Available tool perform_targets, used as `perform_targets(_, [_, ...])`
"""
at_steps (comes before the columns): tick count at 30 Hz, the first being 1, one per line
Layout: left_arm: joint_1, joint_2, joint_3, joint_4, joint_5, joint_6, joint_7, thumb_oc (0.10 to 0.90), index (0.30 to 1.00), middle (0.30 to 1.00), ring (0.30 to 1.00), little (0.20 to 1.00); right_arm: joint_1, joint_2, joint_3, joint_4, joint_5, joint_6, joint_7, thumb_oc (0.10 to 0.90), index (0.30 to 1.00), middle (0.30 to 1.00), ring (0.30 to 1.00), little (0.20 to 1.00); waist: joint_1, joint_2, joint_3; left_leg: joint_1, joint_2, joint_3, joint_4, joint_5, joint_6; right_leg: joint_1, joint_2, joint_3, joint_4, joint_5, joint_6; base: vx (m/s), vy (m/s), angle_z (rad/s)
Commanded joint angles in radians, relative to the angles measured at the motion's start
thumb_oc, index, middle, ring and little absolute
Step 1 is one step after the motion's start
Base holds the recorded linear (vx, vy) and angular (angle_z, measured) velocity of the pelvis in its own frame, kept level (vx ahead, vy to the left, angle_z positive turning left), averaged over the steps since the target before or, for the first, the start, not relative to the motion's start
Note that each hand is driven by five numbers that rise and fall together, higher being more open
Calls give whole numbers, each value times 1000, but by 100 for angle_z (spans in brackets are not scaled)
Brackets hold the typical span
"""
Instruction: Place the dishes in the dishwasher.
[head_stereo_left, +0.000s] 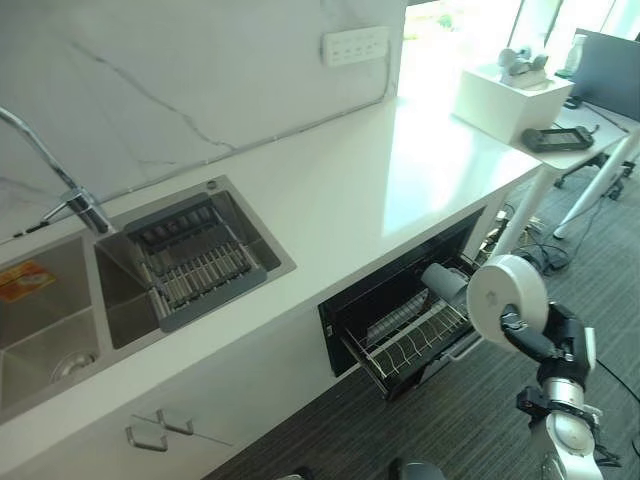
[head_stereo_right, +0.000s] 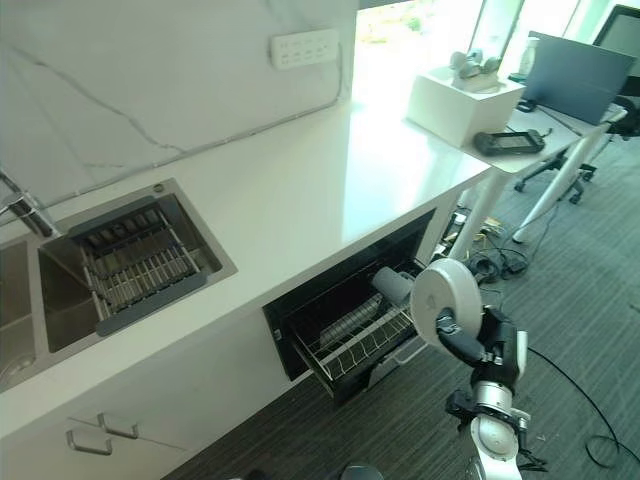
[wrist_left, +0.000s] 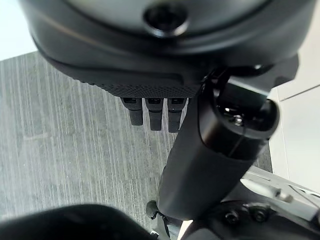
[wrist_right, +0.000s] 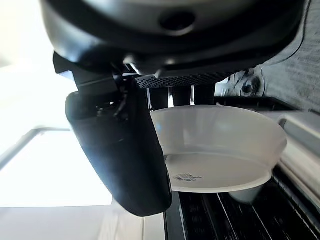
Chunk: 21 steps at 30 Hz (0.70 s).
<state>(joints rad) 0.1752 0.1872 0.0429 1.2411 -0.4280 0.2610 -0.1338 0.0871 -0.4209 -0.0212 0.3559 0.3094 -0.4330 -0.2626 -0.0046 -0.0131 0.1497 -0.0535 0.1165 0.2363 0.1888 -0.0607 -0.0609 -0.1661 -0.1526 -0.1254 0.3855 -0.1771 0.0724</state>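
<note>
Fingers: the right hand (wrist_right: 120, 150) pinches a white plate (head_stereo_left: 507, 291), thumb across its underside, fingers (wrist_right: 181, 95) curled behind the rim.
Left hand: the left hand (wrist_left: 155, 112) hangs over grey carpet, fingers straight and holding nothing.
Plate: held on edge, just in front of the pulled-out dishwasher rack (head_stereo_left: 415, 345) under the white counter (head_stereo_left: 350, 190), beside a grey cup (head_stereo_left: 442, 280) already lying in the rack.
Doing it well: I'd keep the plate upright, line its rim with a gap between the tines, lower it slowly and let go only once it is seated.
Hard to make out: the tine gaps are too fine to pick a slot, and the back of the dishwasher is dark.
</note>
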Motion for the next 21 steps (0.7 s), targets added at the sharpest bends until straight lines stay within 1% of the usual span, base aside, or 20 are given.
perform_targets(1, [-48, 26, 2, -12, -5, 8, 1, 800, 900, 900, 900, 900, -167, -85, -76, -110, -106, -145, -75, 400, 300, 300, 300, 300, 16, -36, 0, 7, -2, -85, 111, -222, 34, 62, -95, -31, -85, 11, 129, 21, -31, 15])
perform_targets(2, [-45, 26, 1, -14, 2, 10, 2, 800, 900, 900, 900, 900, -176, -103, -77, -122, -142, -143, -104, 400, 300, 300, 300, 300, 24, -38, 1, 5, -3, -89, 111, -222, 34, 63, -99, -39, -85, 11, 130, 17, -28, 23])
perform_targets(5, [-38, 28, 8, -14, 13, 14, -4, 800, 900, 900, 900, 900, -185, -144, -77, -141, -215, -137, -117, 400, 300, 300, 300, 300, 36, -40, 1, 2, -6, -95, 111, -224, 33, 65, -102, -50, -85, 9, 130, 11, -8, 17])
perform_targets(7, [-36, 36, 18, -14, 28, 14, -15, 800, 900, 900, 900, 900, -190, -178, -69, -147, -271, -119, -95, 400, 300, 300, 300, 300, 43, -41, 0, -1, -7, -100, 111, -224, 32, 65, -104, -56, -85, 8, 131, 18, 4, 5])
perform_targets(9, [-36, 43, 23, -16, 41, 16, -23, 800, 900, 900, 900, 900, -193, -207, -49, -143, -361, -118, -94, 400, 300, 300, 300, 300, 50, -42, -1, -3, -9, -105, 111, -224, 30, 66, -105, -60, -85, 8, 131, 16, 5, 16])
perform_targets(11, [-38, 50, 28, -19, 56, 20, -28, 800, 900, 900, 900, 900, -200, -236, -28, -131, -425, -112, -84, 400, 300, 300, 300, 300, 57, -44, 0, -6, -11, -110, 111, -223, 30, 68, -108, -65, -85, 9, 131, 17, -9, 8])
perform_targets(14, [-41, 63, 34, -19, 72, 27, -35, 800, 900, 900, 900, 900, -205, -277, -5, -114, -522, -120, -82, 400, 300, 300, 300, 300, 65, -48, 2, -10, -13, -118, 111, -223, 31, 71, -110, -72, -85, 10, 133, 13, -15, 4])
perform_targets(16, [-47, 75, 35, -23, 82, 36, -36, 800, 900, 900, 900, 900, -215, -323, 19, -102, -589, -110, -75, 400, 300, 300, 300, 300, 71, -54, 4, -15, -15, -126, 111, -223, 30, 71, -111, -77, -85, 12, 135, 21, -36, 8])
perform_targets(18, [-48, 81, 35, -26, 85, 40, -37, 800, 900, 900, 900, 900, -219, -341, 31, -92, -608, -111, -66, 400, 300, 300, 300, 300, 74, -56, 6, -17, -16, -129, 111, -222, 30, 71, -111, -78, -85, 12, 135, 16, -31, 11])
perform_targets(21, [-52, 95, 28, -30, 91, 48, -38, 800, 900, 900, 900, 900, -235, -369, 80, -48, -654, -127, -57, 400, 300, 300, 300, 300, 83, -59, 11, -22, -20, -140, 111, -220, 31, 74, -112, -82, -85, 12, 135, 22, -32, 12])
